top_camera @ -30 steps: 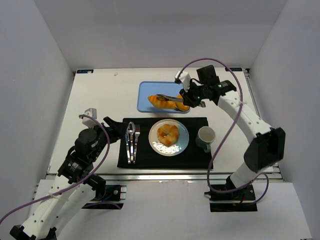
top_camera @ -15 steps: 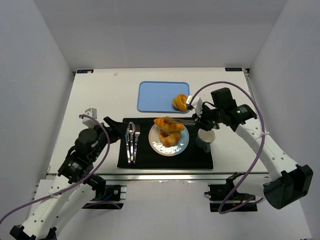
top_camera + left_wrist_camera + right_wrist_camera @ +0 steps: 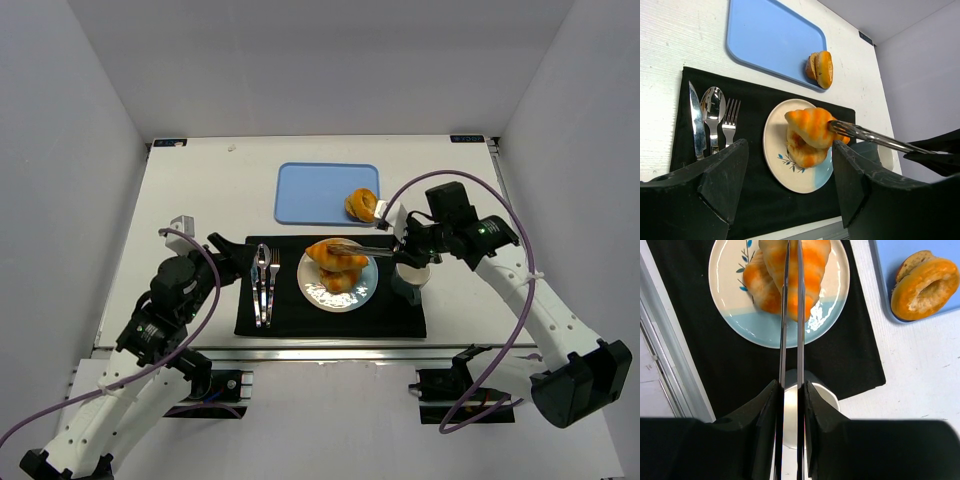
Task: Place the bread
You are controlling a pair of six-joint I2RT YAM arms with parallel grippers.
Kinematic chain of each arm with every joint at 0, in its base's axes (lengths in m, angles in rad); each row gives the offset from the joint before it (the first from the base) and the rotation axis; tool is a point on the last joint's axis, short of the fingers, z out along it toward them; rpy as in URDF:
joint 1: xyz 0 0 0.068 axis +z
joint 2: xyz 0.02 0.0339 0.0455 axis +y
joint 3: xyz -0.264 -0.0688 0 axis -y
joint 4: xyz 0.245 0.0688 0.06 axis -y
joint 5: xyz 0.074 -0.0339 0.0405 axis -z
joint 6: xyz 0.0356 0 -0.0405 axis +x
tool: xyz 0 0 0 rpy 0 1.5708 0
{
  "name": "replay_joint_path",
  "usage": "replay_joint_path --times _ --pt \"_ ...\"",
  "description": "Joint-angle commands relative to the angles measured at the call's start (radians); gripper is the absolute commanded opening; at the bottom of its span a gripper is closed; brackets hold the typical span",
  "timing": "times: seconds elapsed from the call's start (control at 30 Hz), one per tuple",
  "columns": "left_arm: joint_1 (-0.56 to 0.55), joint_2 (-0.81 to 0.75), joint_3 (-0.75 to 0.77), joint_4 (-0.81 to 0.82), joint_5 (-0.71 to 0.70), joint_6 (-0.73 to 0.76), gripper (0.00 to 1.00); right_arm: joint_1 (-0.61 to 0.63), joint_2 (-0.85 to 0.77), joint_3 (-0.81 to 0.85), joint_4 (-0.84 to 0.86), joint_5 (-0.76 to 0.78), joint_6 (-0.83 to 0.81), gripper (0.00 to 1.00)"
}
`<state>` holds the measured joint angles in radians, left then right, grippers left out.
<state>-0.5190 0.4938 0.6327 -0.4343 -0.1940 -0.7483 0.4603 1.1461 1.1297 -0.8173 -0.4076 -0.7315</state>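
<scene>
The left hand (image 3: 228,252) stood fingers apart at the black mat's (image 3: 290,320) left edge, beside the cutlery (image 3: 264,280), open table (image 3: 190,190) beyond. The croissant (image 3: 335,252) sat atop another roll (image 3: 338,278) on the plate (image 3: 362,290), pinched by tongs (image 3: 372,243) clamped in the right hand (image 3: 790,390) above the mug (image 3: 410,280). A bagel (image 3: 360,204) occupied the tray's (image 3: 310,190) corner.

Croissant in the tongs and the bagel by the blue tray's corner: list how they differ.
The croissant is pinched in tongs held by the right end effector; the bagel lies free. The croissant is over the plate, atop another pastry; the bagel sits at the corner of the blue tray. The croissant is long and ridged; the bagel is a ring with a hole. Both are golden orange.
</scene>
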Motion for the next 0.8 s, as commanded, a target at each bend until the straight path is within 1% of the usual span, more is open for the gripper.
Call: replay_joint_path --times 0.0,0.07,0.1,0.13,0.2,0.23,0.33,0.47,0.77 --pt "0.001 -0.015 0.007 0.000 0.010 0.006 0.77 0.014 -0.019 -0.021 -0.002 -0.013 -0.039 0.00" --pt "-0.001 -0.018 0.009 -0.003 0.010 0.004 0.77 0.018 -0.013 -0.034 0.004 -0.008 -0.037 0.01" --pt "-0.001 -0.018 0.009 -0.003 0.010 0.004 0.77 0.020 -0.009 -0.036 0.007 -0.007 -0.034 0.07" --pt "0.000 -0.018 0.010 -0.004 0.010 0.004 0.77 0.020 -0.002 -0.036 0.006 -0.010 -0.031 0.17" --pt "0.001 -0.018 0.013 -0.006 0.010 0.004 0.77 0.021 0.003 -0.031 0.004 -0.013 -0.026 0.25" --pt "0.001 -0.018 0.015 -0.007 0.007 0.006 0.77 0.021 0.003 -0.031 0.004 -0.017 -0.026 0.33" --pt "0.001 -0.018 0.018 -0.009 0.004 0.006 0.77 0.021 -0.006 -0.028 0.010 -0.020 -0.026 0.41" --pt "0.000 -0.014 0.015 -0.004 0.007 0.006 0.77 0.021 -0.026 -0.018 0.023 -0.033 -0.023 0.45" --pt "0.001 0.006 0.021 0.009 0.013 0.015 0.77 0.021 -0.066 0.024 0.073 -0.063 0.035 0.44"
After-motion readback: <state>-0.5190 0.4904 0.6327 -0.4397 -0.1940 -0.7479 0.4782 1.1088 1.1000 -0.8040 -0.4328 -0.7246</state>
